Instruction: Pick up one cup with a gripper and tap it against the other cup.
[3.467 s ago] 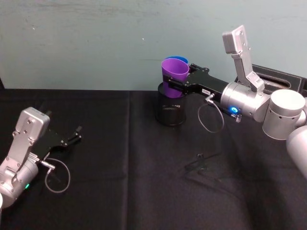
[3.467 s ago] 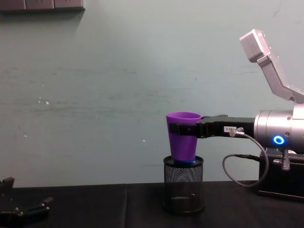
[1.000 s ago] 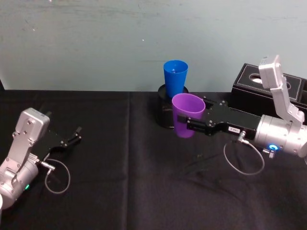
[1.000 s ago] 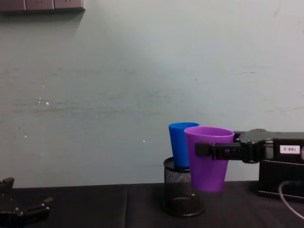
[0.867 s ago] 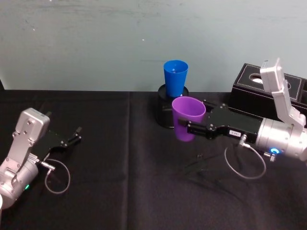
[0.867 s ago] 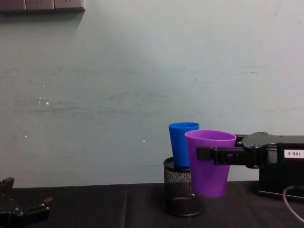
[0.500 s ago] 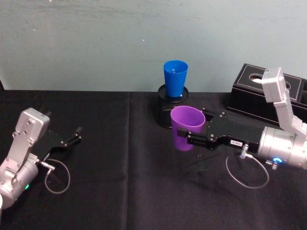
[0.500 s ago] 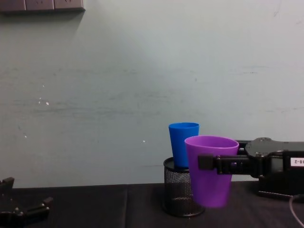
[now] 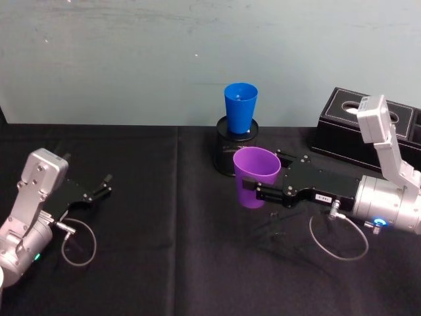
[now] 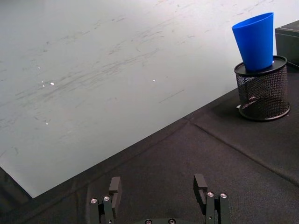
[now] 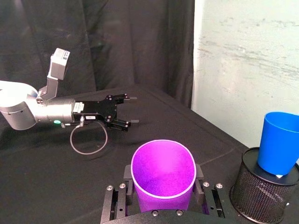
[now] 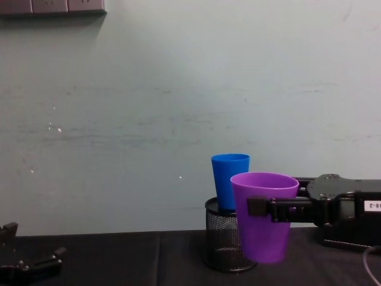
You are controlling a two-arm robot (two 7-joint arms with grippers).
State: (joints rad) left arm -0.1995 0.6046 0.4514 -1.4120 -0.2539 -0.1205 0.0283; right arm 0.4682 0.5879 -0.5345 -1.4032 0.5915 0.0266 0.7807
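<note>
We hold the purple plastic tumbler [image 9: 256,172] clamped in our right gripper [image 9: 252,191]; next, tap the blue plastic tumbler [image 9: 240,108]. Left gripper [image 9: 102,186] idles, fingers apart.

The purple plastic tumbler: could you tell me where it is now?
In the head view, the purple plastic tumbler is held in the right gripper, right of centre, in front of the black mesh pen holder carrying the blue plastic tumbler.

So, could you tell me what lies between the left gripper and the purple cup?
Bare black tablecloth lies between the left gripper and the purple cup, seen in the head view.
</note>
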